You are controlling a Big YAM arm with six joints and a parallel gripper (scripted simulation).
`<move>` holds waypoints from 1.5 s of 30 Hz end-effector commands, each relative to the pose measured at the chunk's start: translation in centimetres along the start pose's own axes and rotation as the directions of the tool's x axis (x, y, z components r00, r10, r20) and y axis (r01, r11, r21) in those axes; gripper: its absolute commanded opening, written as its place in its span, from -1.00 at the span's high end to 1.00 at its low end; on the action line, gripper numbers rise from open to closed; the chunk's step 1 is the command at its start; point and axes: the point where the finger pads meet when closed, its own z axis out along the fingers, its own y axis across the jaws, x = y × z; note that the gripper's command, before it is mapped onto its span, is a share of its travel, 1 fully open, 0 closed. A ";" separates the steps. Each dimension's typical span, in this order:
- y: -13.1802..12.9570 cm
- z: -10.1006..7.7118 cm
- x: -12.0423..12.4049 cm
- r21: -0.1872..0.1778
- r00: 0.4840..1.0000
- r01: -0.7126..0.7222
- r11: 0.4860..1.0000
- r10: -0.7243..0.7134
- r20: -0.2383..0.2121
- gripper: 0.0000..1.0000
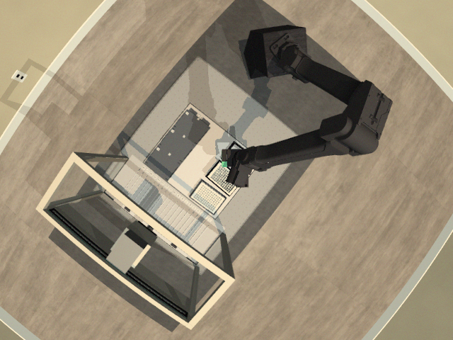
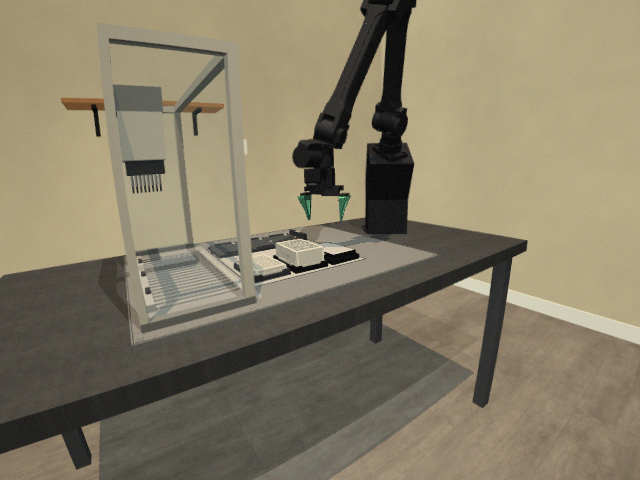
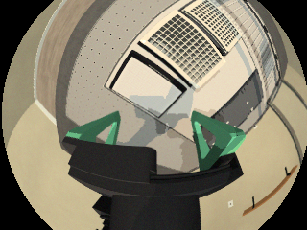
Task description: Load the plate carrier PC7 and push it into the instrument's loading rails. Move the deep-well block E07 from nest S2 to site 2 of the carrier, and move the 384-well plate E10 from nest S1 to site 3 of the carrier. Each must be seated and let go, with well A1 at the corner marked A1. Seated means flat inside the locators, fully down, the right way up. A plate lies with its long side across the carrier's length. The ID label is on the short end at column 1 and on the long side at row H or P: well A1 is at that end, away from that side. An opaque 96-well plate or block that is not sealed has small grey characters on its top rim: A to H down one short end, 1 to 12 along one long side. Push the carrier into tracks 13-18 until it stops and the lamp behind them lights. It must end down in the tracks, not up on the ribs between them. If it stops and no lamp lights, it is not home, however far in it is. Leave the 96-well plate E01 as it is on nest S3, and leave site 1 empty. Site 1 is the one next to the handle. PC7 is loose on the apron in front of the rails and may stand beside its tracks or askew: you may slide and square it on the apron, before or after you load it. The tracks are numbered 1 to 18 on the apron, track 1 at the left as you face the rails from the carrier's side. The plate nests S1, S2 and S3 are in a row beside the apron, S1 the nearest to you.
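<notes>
While the black arm hangs over the nest row, the green-fingered gripper (image 2: 324, 205) stands at full spread with nothing between its fingers, well above the dark counter (image 2: 454, 248).

In the exterior view the tall white deep-well block E07 (image 2: 299, 251) sits in the middle black nest, below the gripper and slightly toward the lower left of frame. In the wrist view the block's grid (image 3: 186, 48) lies above the fingertips, upper centre, long axis running upper left to lower right. Judgement: the gripper needs a short shift along the row, then a straight descent; whether the fingers line up across the block's short span, I cannot tell.

Nest contents: the low white 96-well plate E01 (image 2: 267, 264) occupies the nest nearest the framed instrument (image 2: 235, 155). The flat pale 384-well plate E10 (image 3: 146, 80) lies in the nest nearest the arm's base.

The dark grey plate carrier PC7 (image 1: 179, 140) lies left of centre in the top view, all sites bare, outside the ribbed loading rails (image 1: 175, 215).
</notes>
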 end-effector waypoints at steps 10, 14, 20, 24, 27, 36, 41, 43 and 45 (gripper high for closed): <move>1.0 0.4 -0.9 0.024 0.933 0.358 0.934 -0.358 0.020 -1.00; 2.1 0.7 -1.1 0.013 0.867 0.497 0.868 -0.497 0.021 -1.00; 1.5 0.5 -1.0 0.023 0.760 0.650 0.760 -0.650 0.014 -1.00; 1.5 0.5 -1.0 0.024 0.715 0.699 0.715 -0.699 0.013 -1.00; 1.5 0.5 -1.0 0.025 0.642 0.767 0.642 -0.767 0.010 -1.00; 1.8 2.8 -1.4 0.012 0.582 0.813 0.582 -0.813 0.011 -1.00; 1.2 3.4 -1.2 0.018 0.593 0.805 0.593 -0.805 0.005 -1.00; 1.9 4.1 -1.3 0.010 0.582 0.813 0.582 -0.813 0.012 -1.00; 1.9 4.7 -1.2 0.010 0.592 0.806 0.592 -0.806 0.011 -1.00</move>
